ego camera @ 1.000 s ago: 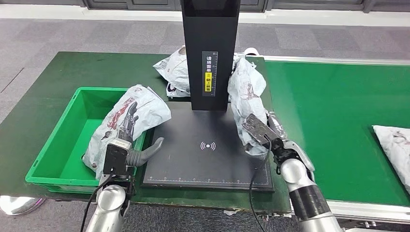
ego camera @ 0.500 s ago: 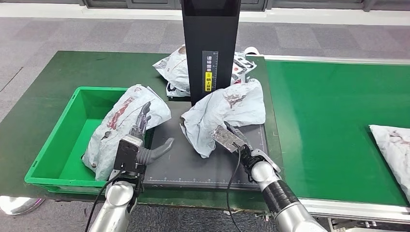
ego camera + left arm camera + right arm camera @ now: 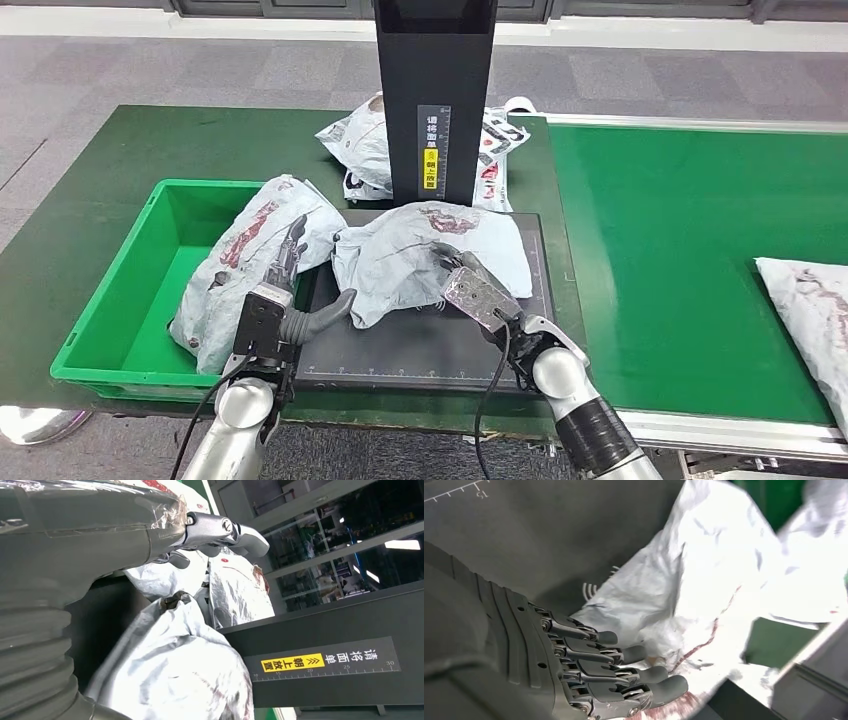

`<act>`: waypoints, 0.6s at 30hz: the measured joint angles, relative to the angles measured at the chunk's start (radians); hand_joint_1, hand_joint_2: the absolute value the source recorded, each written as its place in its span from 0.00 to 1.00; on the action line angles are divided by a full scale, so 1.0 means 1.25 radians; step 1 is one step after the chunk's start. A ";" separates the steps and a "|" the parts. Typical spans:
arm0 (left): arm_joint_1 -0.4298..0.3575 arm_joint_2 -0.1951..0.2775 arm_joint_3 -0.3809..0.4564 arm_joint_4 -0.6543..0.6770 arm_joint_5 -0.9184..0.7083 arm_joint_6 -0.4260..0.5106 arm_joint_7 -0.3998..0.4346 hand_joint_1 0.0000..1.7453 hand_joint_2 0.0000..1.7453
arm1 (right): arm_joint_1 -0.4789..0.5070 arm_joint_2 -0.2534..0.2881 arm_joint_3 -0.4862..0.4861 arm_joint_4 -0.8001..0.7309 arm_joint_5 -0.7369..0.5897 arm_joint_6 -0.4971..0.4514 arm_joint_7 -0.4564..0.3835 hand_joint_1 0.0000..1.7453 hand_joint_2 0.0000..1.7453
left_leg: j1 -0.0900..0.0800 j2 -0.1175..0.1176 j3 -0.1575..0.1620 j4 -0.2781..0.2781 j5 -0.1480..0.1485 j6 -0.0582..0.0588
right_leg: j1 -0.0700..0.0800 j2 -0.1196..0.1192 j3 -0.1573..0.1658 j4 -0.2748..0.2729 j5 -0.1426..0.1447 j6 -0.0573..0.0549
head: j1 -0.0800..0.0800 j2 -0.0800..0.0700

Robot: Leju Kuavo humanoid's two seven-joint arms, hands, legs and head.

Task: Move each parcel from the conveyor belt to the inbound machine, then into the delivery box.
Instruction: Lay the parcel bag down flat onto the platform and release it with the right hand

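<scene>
While lying flat, parcel (image 3: pixel 425 255) stretches crosswise on inbound machine (image 3: pixel 400 345).

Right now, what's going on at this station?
The right hand rests on a grey parcel lying on the black inbound machine. The left hand is open beside a second parcel in the green delivery box. Another parcel waits on the conveyor belt.

The conveyor parcel (image 3: pixel 812 310) is cut off by the right edge.
</scene>
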 joint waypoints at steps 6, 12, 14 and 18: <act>0.010 0.001 0.004 -0.005 -0.003 0.015 -0.008 0.00 1.00 | 0.033 -0.034 0.000 -0.166 -0.100 -0.007 -0.072 0.00 0.00 | 0.000 0.000 0.000 0.000 0.000 0.000 | 0.000 0.000 0.000 0.000 0.000 0.000 | 0.000 0.000; 0.004 -0.002 0.021 -0.002 -0.020 0.017 -0.007 0.00 1.00 | 0.093 -0.055 -0.019 -0.390 -0.096 -0.052 -0.066 0.00 0.00 | 0.000 0.000 0.000 0.000 0.000 0.000 | 0.000 0.000 -0.001 0.000 0.000 0.000 | 0.000 0.000; -0.001 -0.004 0.025 0.003 -0.027 0.021 -0.007 0.00 1.00 | 0.109 -0.056 -0.028 -0.433 -0.075 -0.068 -0.064 0.00 0.00 | 0.000 0.000 0.000 0.000 0.000 0.000 | 0.000 0.000 -0.001 0.000 0.000 0.000 | 0.000 0.000; -0.003 -0.008 0.035 0.004 -0.044 0.028 -0.005 0.00 1.00 | 0.135 -0.056 -0.052 -0.488 -0.048 -0.093 -0.069 0.00 0.50 | 0.000 0.000 0.000 0.000 0.000 0.000 | 0.000 0.000 -0.001 0.000 0.000 0.000 | 0.000 0.000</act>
